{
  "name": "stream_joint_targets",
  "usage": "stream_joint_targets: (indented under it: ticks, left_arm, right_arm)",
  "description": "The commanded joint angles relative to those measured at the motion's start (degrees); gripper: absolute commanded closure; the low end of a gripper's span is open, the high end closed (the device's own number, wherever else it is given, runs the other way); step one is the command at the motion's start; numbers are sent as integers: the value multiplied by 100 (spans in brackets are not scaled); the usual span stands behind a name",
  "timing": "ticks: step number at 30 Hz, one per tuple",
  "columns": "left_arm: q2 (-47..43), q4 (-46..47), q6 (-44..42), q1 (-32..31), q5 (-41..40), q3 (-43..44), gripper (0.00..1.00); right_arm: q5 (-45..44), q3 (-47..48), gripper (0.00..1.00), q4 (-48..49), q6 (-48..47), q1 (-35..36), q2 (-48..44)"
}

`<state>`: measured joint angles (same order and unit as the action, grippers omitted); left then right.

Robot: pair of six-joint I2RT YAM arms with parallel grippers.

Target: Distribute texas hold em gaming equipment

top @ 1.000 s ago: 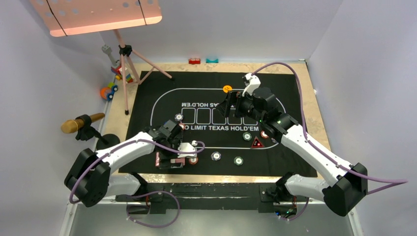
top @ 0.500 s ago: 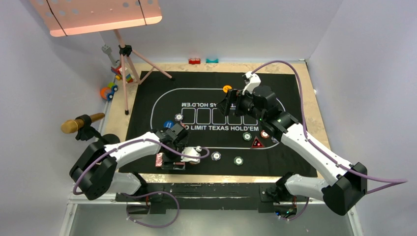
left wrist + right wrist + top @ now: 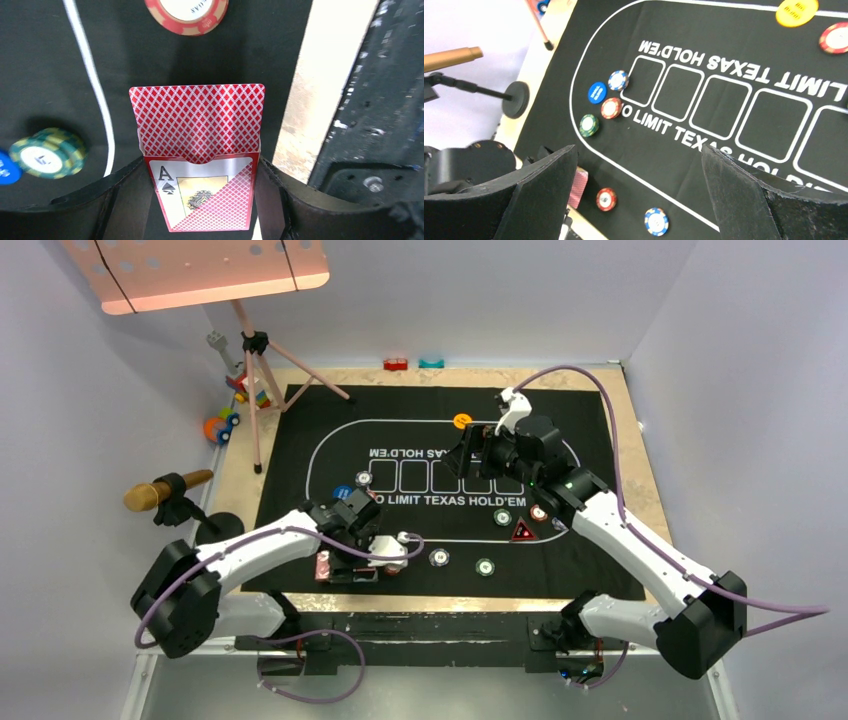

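Left gripper (image 3: 200, 200) clamps the red-backed card box (image 3: 199, 155) on the mat.

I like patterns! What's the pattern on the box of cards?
Red and white criss-cross diamonds on the card box, seen best in the left wrist view.

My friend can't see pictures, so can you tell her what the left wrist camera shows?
The left gripper is closed on an open box of red-backed playing cards, an ace of spades printed on its front. It sits on the black poker mat, with a red chip beyond it, a green chip at the left, and part of a blue button beside that.
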<state>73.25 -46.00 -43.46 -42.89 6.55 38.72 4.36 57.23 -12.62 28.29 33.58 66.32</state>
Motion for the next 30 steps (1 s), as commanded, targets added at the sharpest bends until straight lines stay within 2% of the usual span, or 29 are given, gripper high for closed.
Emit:
stream_joint_targets:
  ticks: [1,2,9,12,19,30]
  left_arm:
    - [-561,-710,584,-22,463,940,95]
    - [-611,-877,666,-18,542,1173,100]
    - [-523,-1925,917,-19,743,2990,100]
    - [-375,-2086,980,-18,700,3450,100]
    - [108,-2121,1076,-18,523,4018,100]
    - [557,-1957,1090,-22,369,4828,100]
  right_arm:
    - [660,-375,2,449,628,-34,-227]
    - [904,-513,2,633,788,-35,-221]
    - [2426,-1162,2,2159,1923,-26,93]
    - [2789,-1266,2,2729,2221,15,168]
    - [3131,-1220,2,3366,2512,315,374]
    - [3050,-925,2,3503,2627,716,1066]
